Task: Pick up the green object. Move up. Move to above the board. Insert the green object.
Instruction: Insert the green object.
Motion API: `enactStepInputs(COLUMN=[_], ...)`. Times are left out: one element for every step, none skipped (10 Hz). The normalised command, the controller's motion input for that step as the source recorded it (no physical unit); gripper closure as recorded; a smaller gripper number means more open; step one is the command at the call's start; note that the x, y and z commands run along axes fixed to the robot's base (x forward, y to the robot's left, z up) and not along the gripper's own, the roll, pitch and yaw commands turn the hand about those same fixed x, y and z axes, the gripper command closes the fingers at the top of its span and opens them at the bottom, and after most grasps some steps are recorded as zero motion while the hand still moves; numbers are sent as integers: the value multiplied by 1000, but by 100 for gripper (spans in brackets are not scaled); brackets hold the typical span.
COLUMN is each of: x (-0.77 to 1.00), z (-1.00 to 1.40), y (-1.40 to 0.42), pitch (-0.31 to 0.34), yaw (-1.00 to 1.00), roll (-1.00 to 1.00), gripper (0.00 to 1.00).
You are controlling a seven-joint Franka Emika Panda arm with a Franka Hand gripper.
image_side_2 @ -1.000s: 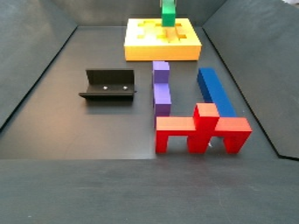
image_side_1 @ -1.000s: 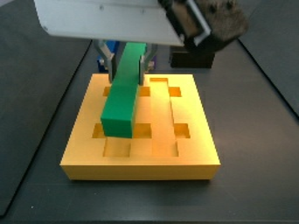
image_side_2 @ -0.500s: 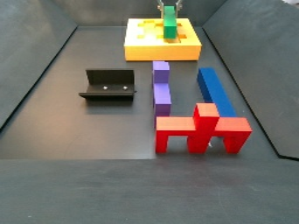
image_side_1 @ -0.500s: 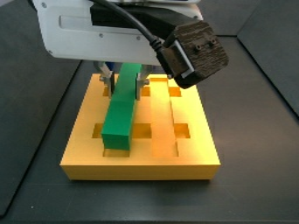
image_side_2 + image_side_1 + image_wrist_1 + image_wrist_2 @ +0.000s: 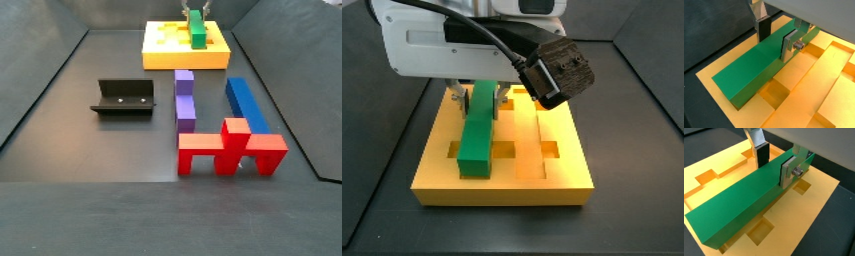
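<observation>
— Gripper (image 5: 775, 159) first: where is it, and what are its plates doing?

— Low over the board (image 5: 563, 165), midway between the board's near and far ends. Its two silver plates are closed against the long flat faces of the green object (image 5: 741, 203); in both wrist views one finger (image 5: 791, 42) presses one face and the dark pad of the other finger (image 5: 762, 154) presses the opposite face, so the bar is clamped between them.

— How does the bar lie relative to the claw?

— It is gripped near its middle, and its length runs out on both sides of the fingers, along the board (image 5: 824, 90). In a side view the green object (image 5: 480, 125) slopes down from the grip toward the near edge, with its near end at the near left square hole, down at the board's surface. Whether that end sits inside the hole I cannot tell.

— And farther out?

— In a side view the board (image 5: 163, 55) sits at the back of the dark floor. Well apart from it, nearer the camera, lie the purple bar (image 5: 185, 98) and the blue bar (image 5: 243, 103), with a red piece (image 5: 230, 148) just in front of them. The fixture (image 5: 123, 97) stands to one side of the purple bar.
</observation>
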Motion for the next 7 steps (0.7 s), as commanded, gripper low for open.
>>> enactStepInputs(x=[0, 0, 0, 11, 0, 0, 0], z=[-166, -197, -223, -274, -277, -126, 0], y=[-54, 0, 0, 37, 114, 26, 0], pitch=[-26, -21, -26, 0, -16, 0, 0], yaw=[14, 0, 0, 0, 0, 0, 0], roll=[0, 0, 0, 0, -97, -57, 0], gripper=[100, 100, 100, 100, 100, 100, 100])
